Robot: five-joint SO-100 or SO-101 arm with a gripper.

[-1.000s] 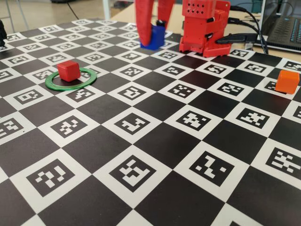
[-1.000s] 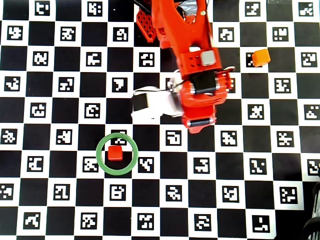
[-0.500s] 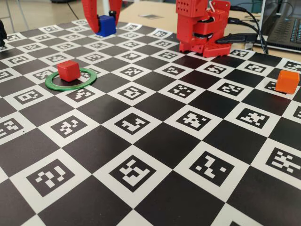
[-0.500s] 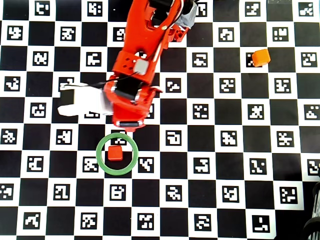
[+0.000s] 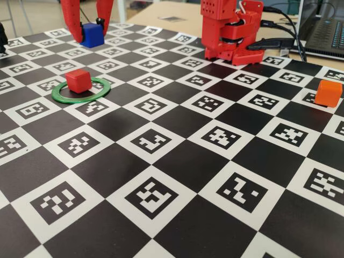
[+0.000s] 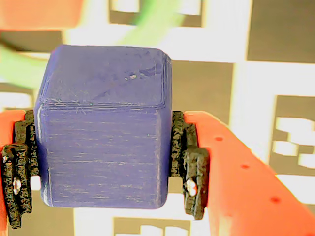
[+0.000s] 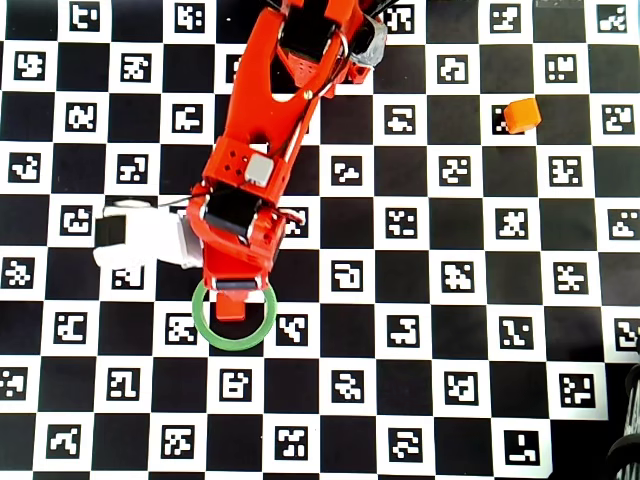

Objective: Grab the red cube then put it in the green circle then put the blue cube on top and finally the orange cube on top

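The red cube [image 5: 78, 80] sits inside the green circle [image 5: 100, 92] at the left of the fixed view. My gripper [image 5: 88, 33] hangs above and behind them, shut on the blue cube [image 5: 92, 35]. In the wrist view the blue cube [image 6: 103, 128] fills the gap between the black pads [image 6: 189, 157]. The blurred green circle [image 6: 147, 22] and red cube [image 6: 39, 12] lie beyond it. From overhead the arm covers the blue cube and part of the red cube [image 7: 230, 307] in the green circle [image 7: 262, 325]. The orange cube [image 5: 328, 92] rests far right, also seen overhead as the orange cube [image 7: 521, 115].
The red robot base [image 5: 231, 32] stands at the back of the checkered marker board [image 5: 177, 161]. A laptop [image 5: 325, 32] and cables lie behind it at the right. A white part of the arm [image 7: 140, 240] juts left of the wrist.
The arm has swung left in the fixed view with the blue cube held, from beside the base to above the ring. Overhead, its tip now reaches over the ring's top edge.
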